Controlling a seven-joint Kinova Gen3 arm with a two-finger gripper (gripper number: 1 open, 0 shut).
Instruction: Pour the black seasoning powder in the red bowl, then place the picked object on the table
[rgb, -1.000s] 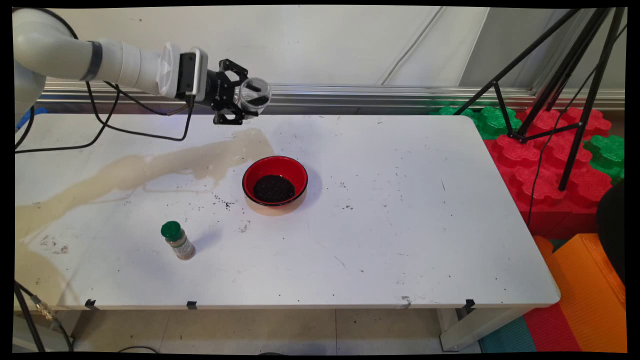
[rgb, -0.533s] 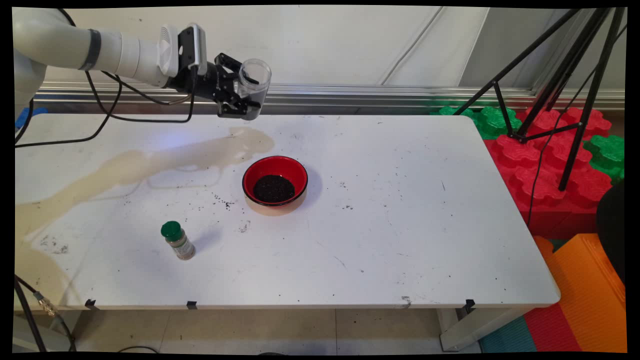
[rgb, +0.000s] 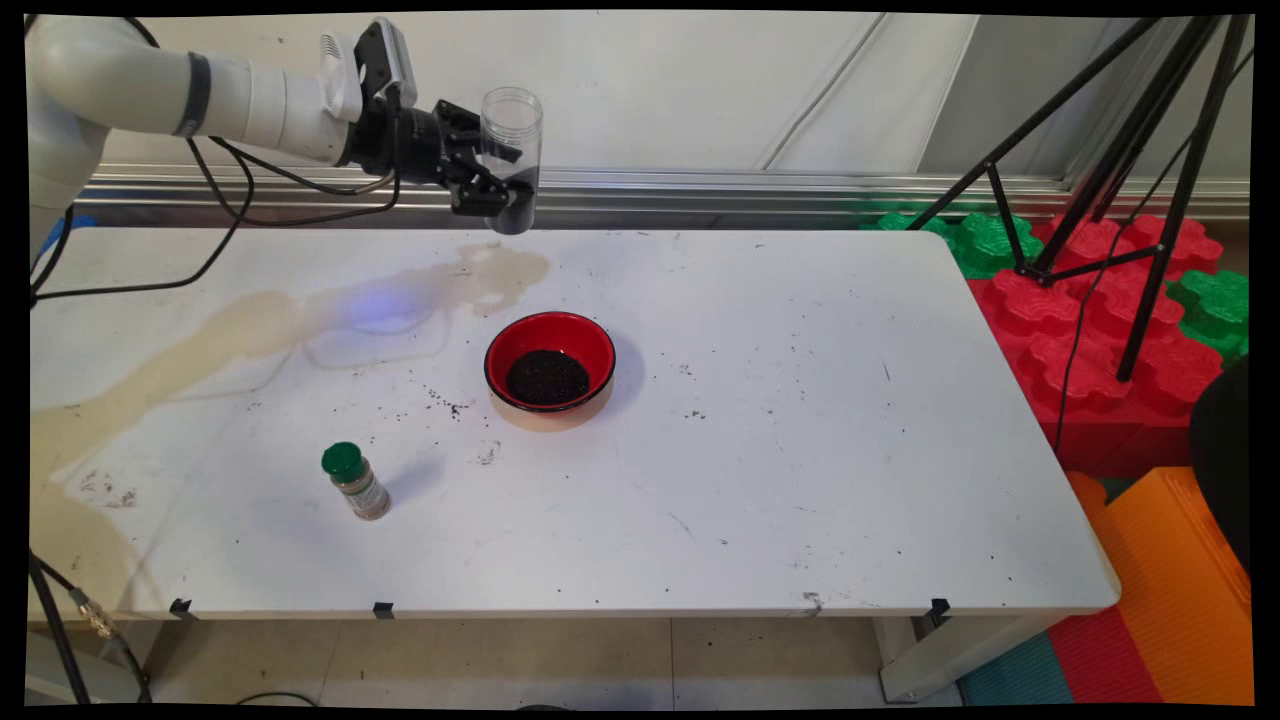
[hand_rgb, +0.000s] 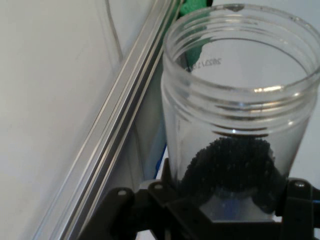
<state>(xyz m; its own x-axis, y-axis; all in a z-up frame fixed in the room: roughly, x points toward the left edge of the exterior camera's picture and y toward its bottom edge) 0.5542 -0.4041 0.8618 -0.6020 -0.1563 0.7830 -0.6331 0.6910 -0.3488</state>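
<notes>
Main view: the gripper (rgb: 492, 180) hangs high over the far left part of the table (rgb: 800, 450), its jaws pinching a clear plastic jar (rgb: 511, 158) that stands upright, mouth up, with a little dark granular stuff at its bottom. Below and slightly nearer sits a red bowl (rgb: 550, 368) holding a heap of the same dark grains, so the bulk of the jar's load appears to lie in the bowl, with only a remnant in the jar. Loose grains speckle the table left of the bowl. A green-capped spice bottle (rgb: 355, 482) stands apart, toward the near left; its label is too small to read.

Hand view: the jar (hand_rgb: 240, 125) fills the right half of the frame, pinched low between the jaws. Faint mirrored print shows through its wall, unreadable. The dark grains (hand_rgb: 232, 167) cling near its base.
</notes>
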